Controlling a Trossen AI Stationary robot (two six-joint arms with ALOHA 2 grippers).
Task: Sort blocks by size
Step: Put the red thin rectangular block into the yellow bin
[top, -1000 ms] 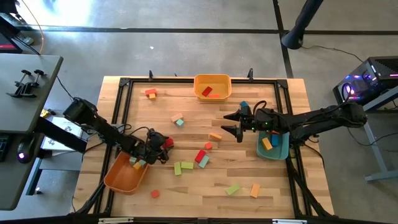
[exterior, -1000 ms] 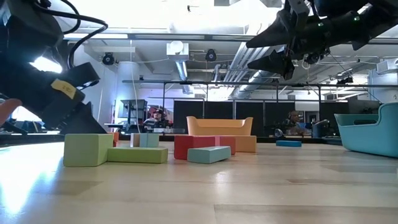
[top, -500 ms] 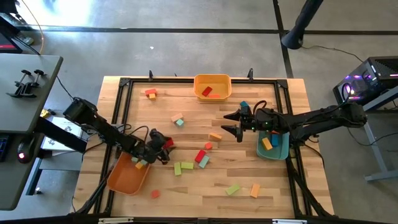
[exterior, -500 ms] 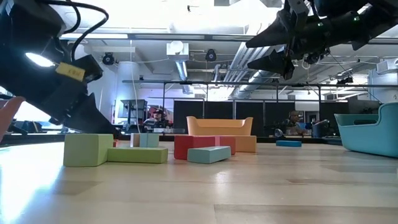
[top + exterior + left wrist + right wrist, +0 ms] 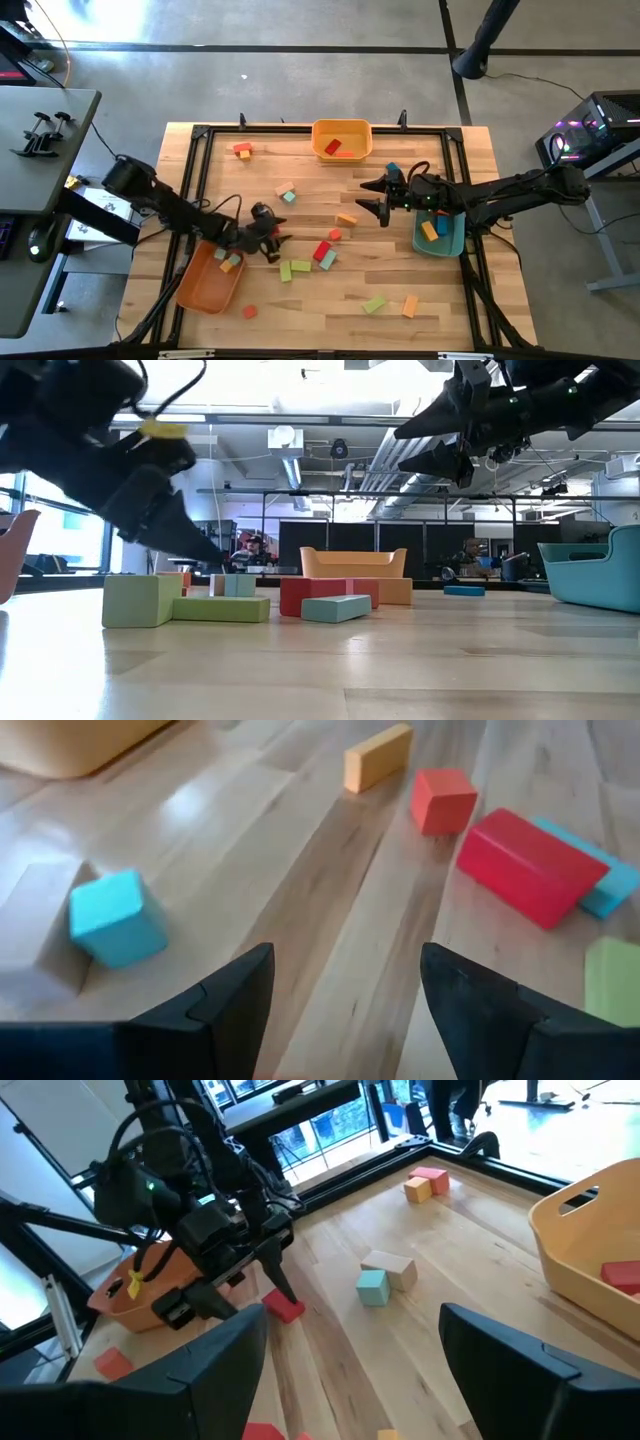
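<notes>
On the wooden table (image 5: 310, 300), the left gripper (image 5: 277, 240) is hovering just beside the orange tray (image 5: 205, 290), its fingers standing well apart and holding nothing. Three blocks are lying inside that tray at its inner end. Just ahead of this gripper, a red bar (image 5: 530, 867) is lying against a teal block (image 5: 600, 885), with a small red cube (image 5: 443, 800) and an orange bar (image 5: 378, 757) farther on, and a teal cube (image 5: 116, 917) resting against a pale block to one side. Two light green blocks (image 5: 293, 268) are sitting beside the red bar. The right gripper (image 5: 375, 198) is hanging above the table's middle, near the teal tray (image 5: 455, 240), its jaws spread wide and empty. The yellow tray (image 5: 342, 139) at the far edge is holding a red and an orange block. Other blocks are lying scattered: a red and orange pair (image 5: 242, 150) near the far left corner, and a green bar (image 5: 374, 304) and an orange one (image 5: 410, 305) near the front edge.
</notes>
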